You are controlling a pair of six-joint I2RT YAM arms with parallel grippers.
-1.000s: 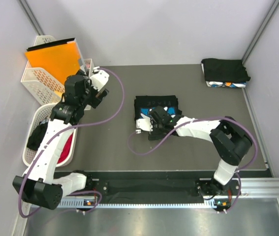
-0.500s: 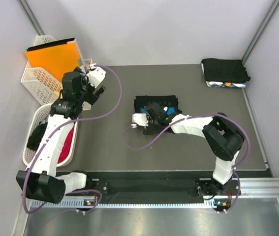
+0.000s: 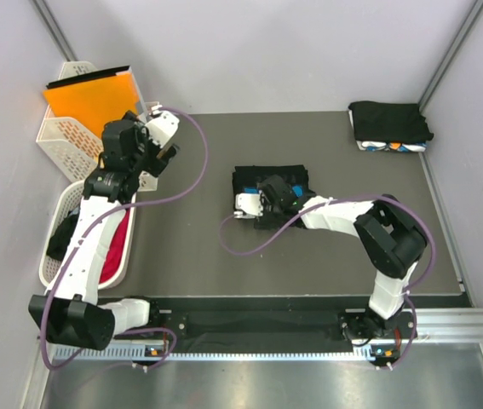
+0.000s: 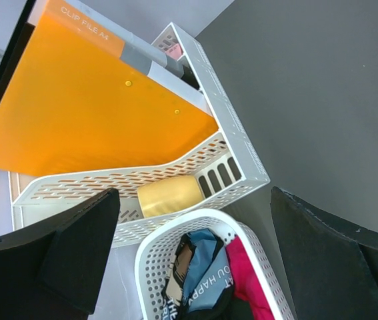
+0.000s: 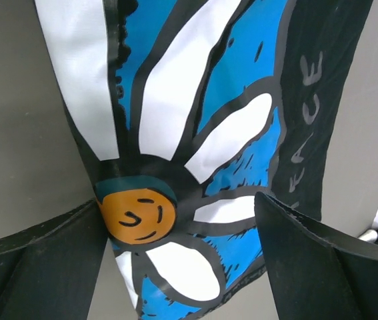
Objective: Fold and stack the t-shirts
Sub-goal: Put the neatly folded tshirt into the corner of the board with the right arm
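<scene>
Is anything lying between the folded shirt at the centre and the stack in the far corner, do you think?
Nothing visible does: only bare table lies between the folded shirt and the stack.

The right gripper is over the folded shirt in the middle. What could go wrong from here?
The right gripper stands open across the flower print of the folded shirt; pinching only the top layer may undo the fold. Its purple cable lies close and might drag the cloth.

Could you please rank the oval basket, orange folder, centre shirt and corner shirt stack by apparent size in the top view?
1. oval basket
2. orange folder
3. corner shirt stack and centre shirt: these look alike, and the centre shirt is partly covered.
</scene>
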